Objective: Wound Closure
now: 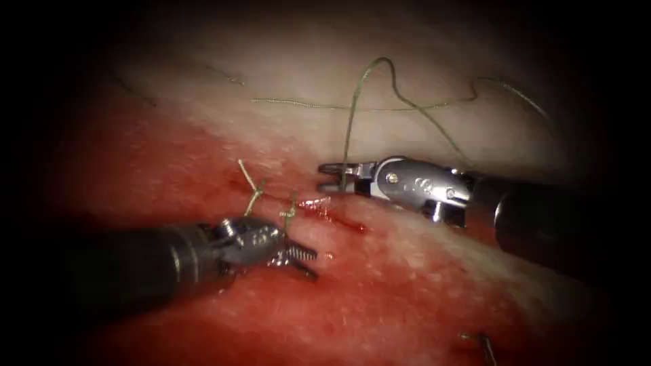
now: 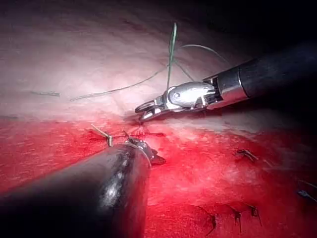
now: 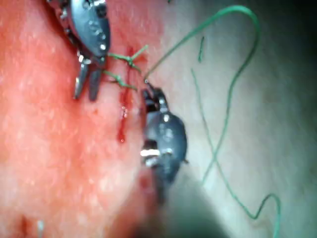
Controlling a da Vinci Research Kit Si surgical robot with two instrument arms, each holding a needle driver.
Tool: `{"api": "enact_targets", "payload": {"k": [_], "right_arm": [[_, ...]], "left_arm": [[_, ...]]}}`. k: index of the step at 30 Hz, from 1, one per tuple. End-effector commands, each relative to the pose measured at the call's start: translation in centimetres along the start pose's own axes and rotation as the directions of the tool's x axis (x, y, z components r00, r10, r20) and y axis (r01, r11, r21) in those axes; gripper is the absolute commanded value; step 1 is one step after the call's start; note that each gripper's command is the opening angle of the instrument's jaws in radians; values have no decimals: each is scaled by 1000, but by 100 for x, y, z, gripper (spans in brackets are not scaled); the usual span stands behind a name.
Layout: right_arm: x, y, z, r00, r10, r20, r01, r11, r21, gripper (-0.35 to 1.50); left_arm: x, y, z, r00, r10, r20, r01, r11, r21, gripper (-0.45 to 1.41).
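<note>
The cut runs across the tissue, with two knotted stitches at its left end. My right tool lies just right of the cut over the pale tissue, open at the green thread, which rises from the jaws and loops away behind. The right tool shows the thread leaving its tip. My left tool rests on the red tissue left of the cut, below the stitches, open and holding nothing. The left tool lies beside a stitch knot.
Red fluid covers the near tissue. Slack thread lies across the pale far tissue. A short dark thread end sits at the lower right. Older dark stitches mark the tissue at the lower right.
</note>
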Motion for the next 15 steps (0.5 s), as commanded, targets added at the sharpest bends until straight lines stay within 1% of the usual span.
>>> {"api": "enact_targets", "payload": {"k": [1,5,7,11,15], "right_arm": [[-5,-2,14,1000,28,-8,-28,1000,-4,-35],[-6,-3,12,999,45,-31,-46,999,-23,-35],[-4,2,9,998,51,-28,-52,998,-40,-35],[5,14,6,996,72,-56,-75,995,-67,-35],[12,17,4,998,38,-59,-42,996,-73,-35]], "left_arm": [[-1,-3,8,1000,1,0,-1,1000,-2,4],[-2,-3,7,1000,2,1,-2,1000,-3,2],[-2,-3,7,1000,2,1,-2,1000,-3,2],[-2,-3,7,1000,2,1,-2,1000,-3,2],[-3,-3,6,1000,3,1,-3,1000,-4,2]]}}
